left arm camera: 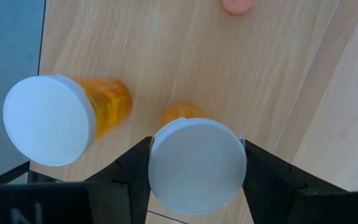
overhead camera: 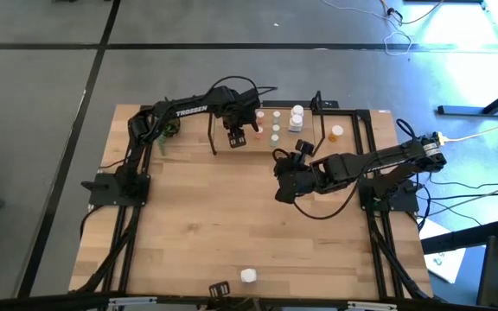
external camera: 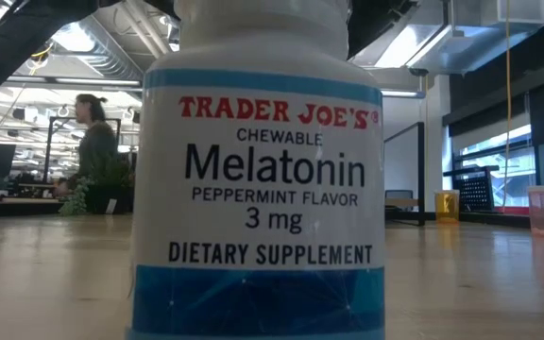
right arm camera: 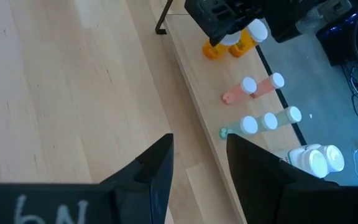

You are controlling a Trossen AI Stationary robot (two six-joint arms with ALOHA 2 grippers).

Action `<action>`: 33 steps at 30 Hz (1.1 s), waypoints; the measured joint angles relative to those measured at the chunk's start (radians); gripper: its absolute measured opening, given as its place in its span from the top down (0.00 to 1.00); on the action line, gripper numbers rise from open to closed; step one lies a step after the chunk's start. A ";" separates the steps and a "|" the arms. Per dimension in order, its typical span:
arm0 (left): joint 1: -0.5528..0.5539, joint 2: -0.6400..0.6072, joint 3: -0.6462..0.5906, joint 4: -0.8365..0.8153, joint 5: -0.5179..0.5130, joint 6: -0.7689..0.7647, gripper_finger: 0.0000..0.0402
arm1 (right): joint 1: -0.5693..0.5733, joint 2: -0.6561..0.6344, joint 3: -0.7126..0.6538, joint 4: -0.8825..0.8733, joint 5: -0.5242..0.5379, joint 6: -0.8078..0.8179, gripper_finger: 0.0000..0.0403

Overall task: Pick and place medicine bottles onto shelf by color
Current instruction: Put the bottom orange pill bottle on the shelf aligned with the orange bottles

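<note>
Overhead, the left gripper (overhead camera: pixel 236 136) hangs over the light-wood shelf board with black metal end frames (overhead camera: pixel 353 117) at the table's far edge, its two dark fingers (left arm camera: pixel 129 177) closed against the white cap of an orange medicine bottle (left arm camera: pixel 196 165) that stands upright on the board. Just beside it stands a second orange bottle with a white cap (left arm camera: pixel 64 118), untouched. Farther along the shelf in the right wrist view come a pair of pale pink bottles (right arm camera: pixel 257 87), then three pale green ones (right arm camera: pixel 269 121), then larger white bottles (right arm camera: pixel 319 160), all white-capped and grouped by colour. One more orange bottle (overhead camera: pixel 336 132) sits apart near the shelf's right end. The right gripper (overhead camera: pixel 285 177) hovers over bare tabletop near the middle, fingers parted a little and holding nothing. A white melatonin supplement bottle (external camera: pixel 258 179) stands at the table's near edge, filling the low view. A small green potted plant (overhead camera: pixel 169 130) stands at the shelf's left end.
</note>
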 joint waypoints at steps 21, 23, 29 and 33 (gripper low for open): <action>0.000 0.000 0.000 -0.001 0.000 -0.003 0.53 | 0.000 0.000 0.000 0.004 0.000 -0.001 0.62; 0.000 0.000 0.000 -0.001 0.000 -0.003 0.53 | 0.000 0.000 0.000 0.004 0.000 0.001 0.62; 0.000 0.000 0.000 -0.002 0.006 -0.010 0.52 | 0.000 0.000 0.000 0.004 0.000 0.000 0.62; 0.000 0.000 0.000 -0.002 0.007 -0.022 0.52 | 0.000 0.000 0.000 0.004 0.000 0.000 0.62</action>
